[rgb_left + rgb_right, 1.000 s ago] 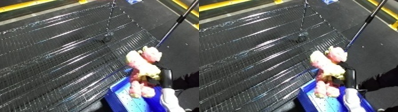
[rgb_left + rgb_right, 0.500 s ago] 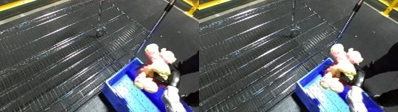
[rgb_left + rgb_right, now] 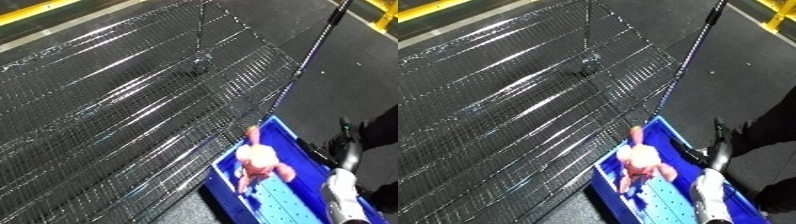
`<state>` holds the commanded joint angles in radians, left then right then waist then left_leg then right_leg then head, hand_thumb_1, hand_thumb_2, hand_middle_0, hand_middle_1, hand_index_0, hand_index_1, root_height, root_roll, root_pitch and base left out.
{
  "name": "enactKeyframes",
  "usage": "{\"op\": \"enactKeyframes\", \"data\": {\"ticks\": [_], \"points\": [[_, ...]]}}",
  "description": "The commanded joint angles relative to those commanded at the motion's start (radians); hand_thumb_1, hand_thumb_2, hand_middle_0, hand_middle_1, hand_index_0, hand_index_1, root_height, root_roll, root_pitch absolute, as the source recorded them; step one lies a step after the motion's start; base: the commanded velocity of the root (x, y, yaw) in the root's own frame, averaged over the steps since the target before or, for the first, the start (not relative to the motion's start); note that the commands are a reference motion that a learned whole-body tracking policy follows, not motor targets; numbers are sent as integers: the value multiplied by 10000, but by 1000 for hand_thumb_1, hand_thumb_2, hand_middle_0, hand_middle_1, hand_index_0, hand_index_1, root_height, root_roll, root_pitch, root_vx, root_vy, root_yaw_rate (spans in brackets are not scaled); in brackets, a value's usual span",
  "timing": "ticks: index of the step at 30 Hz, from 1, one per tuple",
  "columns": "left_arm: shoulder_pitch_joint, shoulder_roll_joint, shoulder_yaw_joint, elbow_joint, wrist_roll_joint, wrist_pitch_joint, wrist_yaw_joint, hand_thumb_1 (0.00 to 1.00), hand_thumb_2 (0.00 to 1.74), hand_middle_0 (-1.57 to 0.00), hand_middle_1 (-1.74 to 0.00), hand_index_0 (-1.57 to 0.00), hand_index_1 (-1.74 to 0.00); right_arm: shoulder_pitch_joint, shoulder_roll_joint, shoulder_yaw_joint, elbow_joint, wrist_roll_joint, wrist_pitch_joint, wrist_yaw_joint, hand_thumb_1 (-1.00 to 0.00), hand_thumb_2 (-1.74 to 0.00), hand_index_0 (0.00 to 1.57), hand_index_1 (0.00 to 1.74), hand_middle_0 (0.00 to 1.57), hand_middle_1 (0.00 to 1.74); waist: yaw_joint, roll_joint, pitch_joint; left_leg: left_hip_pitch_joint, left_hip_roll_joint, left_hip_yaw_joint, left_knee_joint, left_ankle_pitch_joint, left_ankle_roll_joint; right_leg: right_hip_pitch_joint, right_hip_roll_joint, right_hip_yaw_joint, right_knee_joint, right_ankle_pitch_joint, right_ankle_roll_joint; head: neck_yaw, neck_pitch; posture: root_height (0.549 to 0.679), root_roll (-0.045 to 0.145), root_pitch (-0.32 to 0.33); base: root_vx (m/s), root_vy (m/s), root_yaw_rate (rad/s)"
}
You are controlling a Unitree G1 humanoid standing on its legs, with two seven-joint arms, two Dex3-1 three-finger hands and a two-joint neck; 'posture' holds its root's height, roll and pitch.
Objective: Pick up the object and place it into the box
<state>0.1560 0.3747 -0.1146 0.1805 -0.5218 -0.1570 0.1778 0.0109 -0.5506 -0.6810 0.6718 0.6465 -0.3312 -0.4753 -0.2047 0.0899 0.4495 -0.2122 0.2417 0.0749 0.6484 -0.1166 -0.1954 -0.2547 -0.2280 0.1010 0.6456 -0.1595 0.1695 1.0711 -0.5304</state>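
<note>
A pink plush toy [image 3: 258, 160] is falling into the blue bin [image 3: 286, 131] at the lower right, toward the bin's floor near its far end. My right hand [image 3: 340, 139] hovers over the bin's right rim, a little to the right of the toy and apart from it. Its dark fingers look straight and hold nothing. The silver and white forearm [image 3: 704, 192] comes in from the bottom edge. My left hand does not show in either view.
A large black wire-mesh cart [image 3: 133, 100] fills the left and middle, its edge right beside the bin. A dark pole [image 3: 320, 40] runs diagonally from the bin to the top right. Yellow floor lines [image 3: 35, 7] cross the top left.
The right hand has let go of the pink toy, which is dropping from above the bin toward its floor. The hand has drawn back to the right. The camera has also shifted.
</note>
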Motion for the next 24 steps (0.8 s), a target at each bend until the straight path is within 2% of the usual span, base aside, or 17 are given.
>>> {"op": "enactKeyframes", "data": {"ticks": [6, 11, 15, 19, 24], "points": [[123, -5, 68, -105, -15, -18, 4, 1000, 1740, -1570, -1740, -1570, -1740, -93, 71, -75, -239, 70, -176, -159, 0, 0, 0, 0, 0, 0, 71, 11, -66, 75, -18, 22, -164, 42, 13, 81, 15, -45, -142, -9, 21, -60, -96, 637, 82, -223, 18, -6, 2], [169, -72, 117, -148, -39, -20, 23, 1000, 1740, -1570, -1740, -1570, -1740, -116, 222, 242, -890, -310, -166, -158, 0, 0, 0, 0, 0, 0, 157, 18, -96, 129, -35, 23, -273, 75, 15, 169, 32, -80, -252, -28, 34, -347, -198, 639, 80, -218, 18, 2, 5], [207, -185, 211, -112, -89, 21, 38, 1000, 1740, -1570, -1740, -1570, -1740, -125, 674, 890, -1759, -533, -90, 124, 0, 0, 0, 0, 0, 0, 241, 7, -114, 167, -35, 24, -365, 108, 14, 267, 54, -126, -346, -46, 40, -941, -475, 640, 75, -216, 3, 9, 44], [289, -267, 328, -118, -64, 110, 49, 1000, 1740, -1570, -1740, -1570, -1740, -71, 1188, 1681, -2634, -557, 40, 617, 0, 0, 0, 0, 0, 0, 405, -58, -190, 189, -41, -31, -506, 165, 13, 423, 80, -213, -490, -53, 38, -1746, -612, 642, 68, -213, 2, 6, 93], [401, -279, 409, -244, 68, 211, 25, 1000, 1740, -1570, -1740, -1570, -1740, 33, 1479, 2309, -3483, -766, 196, 1025, 0, 0, 0, 0, 0, 0, 559, -142, -224, 168, -44, -95, -548, 193, 16, 480, 94, -308, -496, -87, 33, -2485, -816, 641, 60, -213, 8, 11, 73]]}}
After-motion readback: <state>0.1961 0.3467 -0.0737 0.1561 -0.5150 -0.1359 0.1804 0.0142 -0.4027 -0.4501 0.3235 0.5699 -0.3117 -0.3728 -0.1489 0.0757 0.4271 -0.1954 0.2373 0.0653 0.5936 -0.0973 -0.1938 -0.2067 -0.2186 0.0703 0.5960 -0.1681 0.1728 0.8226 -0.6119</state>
